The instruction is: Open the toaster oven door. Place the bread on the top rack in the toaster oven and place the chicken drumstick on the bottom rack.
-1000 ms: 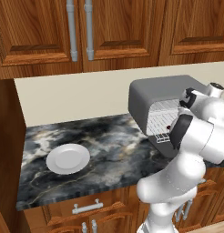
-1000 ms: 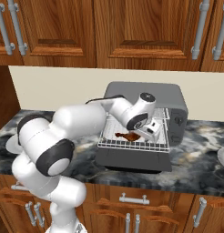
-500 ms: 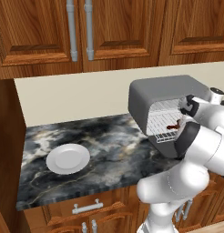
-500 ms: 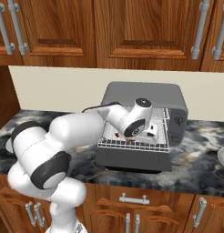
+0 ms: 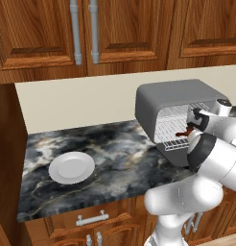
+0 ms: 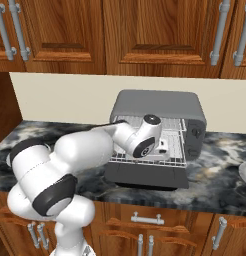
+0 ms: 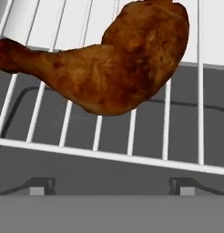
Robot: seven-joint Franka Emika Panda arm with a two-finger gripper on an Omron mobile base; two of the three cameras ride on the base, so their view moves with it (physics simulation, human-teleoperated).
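The toaster oven [image 5: 171, 94] [image 6: 156, 101] stands on the counter with its door [image 6: 147, 176] folded down flat. The dark reddish-brown chicken drumstick [image 7: 114, 68] [image 5: 182, 132] lies on the bottom rack [image 7: 132, 157] [image 5: 170, 145], thick end to the upper right of the hand view, bone to the left. My gripper [image 7: 111, 185] [image 5: 191, 126] is open just in front of it, its fingertips [image 7: 41, 185] wide apart and touching nothing. The top rack [image 5: 175, 112] [image 6: 176, 125] shows above. My arm hides the drumstick in the right base view. The bread is hidden.
A white plate [image 5: 72, 167] sits on the dark marble counter [image 5: 115, 153] to the left of the oven. Another plate's edge [image 6: 245, 172] shows at the far right. Wooden cabinets [image 6: 145, 35] hang overhead, and drawers lie below the counter's front edge.
The hand has swung left across the oven's mouth and now covers the drumstick in the right base view. The jaws stayed open and the drumstick stayed on its rack.
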